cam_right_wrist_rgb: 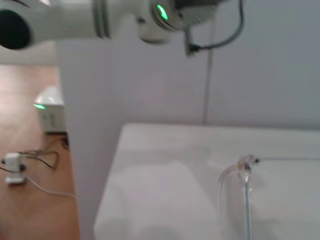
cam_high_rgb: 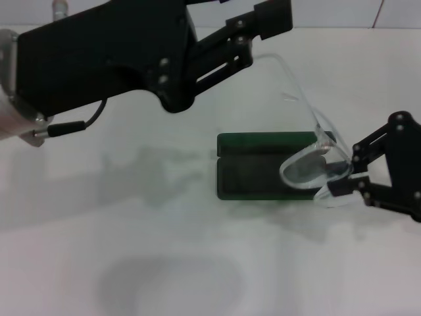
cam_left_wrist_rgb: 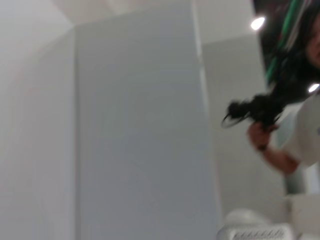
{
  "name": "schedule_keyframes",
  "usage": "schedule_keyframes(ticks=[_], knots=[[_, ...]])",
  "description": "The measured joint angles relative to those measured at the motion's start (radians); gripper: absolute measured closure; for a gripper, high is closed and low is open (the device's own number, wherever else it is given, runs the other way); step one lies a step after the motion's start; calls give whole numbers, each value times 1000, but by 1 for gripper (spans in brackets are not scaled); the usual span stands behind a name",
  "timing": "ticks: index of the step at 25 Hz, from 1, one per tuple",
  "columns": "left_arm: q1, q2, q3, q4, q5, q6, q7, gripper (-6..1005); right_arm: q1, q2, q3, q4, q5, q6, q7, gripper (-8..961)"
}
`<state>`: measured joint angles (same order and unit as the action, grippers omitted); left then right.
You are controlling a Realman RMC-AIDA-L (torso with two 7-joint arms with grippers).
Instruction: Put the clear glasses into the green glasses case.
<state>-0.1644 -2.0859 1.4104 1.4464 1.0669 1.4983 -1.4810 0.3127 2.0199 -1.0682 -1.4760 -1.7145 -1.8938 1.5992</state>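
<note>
Glasses hang over the open green glasses case, ready for lowering. Right gripper jaws pinch them at one end. Left gripper is raised near the table's far edge; its jaws are partly open, but whether they are moving I cannot tell.

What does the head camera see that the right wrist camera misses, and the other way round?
Only the head view shows the green glasses case lying open on the white table, the right gripper pinching the clear glasses over the case's right end, and the left gripper raised above the table's far side. Only the right wrist view shows the wooden floor with a cable, and a white arm segment with a green light. Both show the glasses and the table.
</note>
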Motion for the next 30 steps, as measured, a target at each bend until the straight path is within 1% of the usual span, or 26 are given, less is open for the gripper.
schedule_keyframes(ticks=[4, 7, 11, 16, 20, 26, 30], knots=[[-26, 0, -20, -64, -19, 63, -21, 674, 0, 0, -24, 104, 105, -9, -148, 848], [-34, 0, -22, -102, -7, 72, -19, 721, 3, 0, -32, 132, 150, -21, -196, 848], [-60, 1, -22, -158, 7, 92, -15, 783, 11, 1, -37, 135, 174, -26, -204, 848], [-122, 3, -23, -259, 19, 145, -17, 866, 21, 2, -49, 142, 204, -24, -208, 847], [-149, 3, -23, -290, 50, 157, -22, 946, 29, 2, -57, 152, 224, -21, -209, 847], [-160, 1, -24, -295, 75, 160, -25, 947, 42, 2, -57, 161, 225, -19, -209, 847], [-160, 1, -24, -295, 77, 162, -26, 948, 60, 1, -58, 195, 225, -19, -210, 847]])
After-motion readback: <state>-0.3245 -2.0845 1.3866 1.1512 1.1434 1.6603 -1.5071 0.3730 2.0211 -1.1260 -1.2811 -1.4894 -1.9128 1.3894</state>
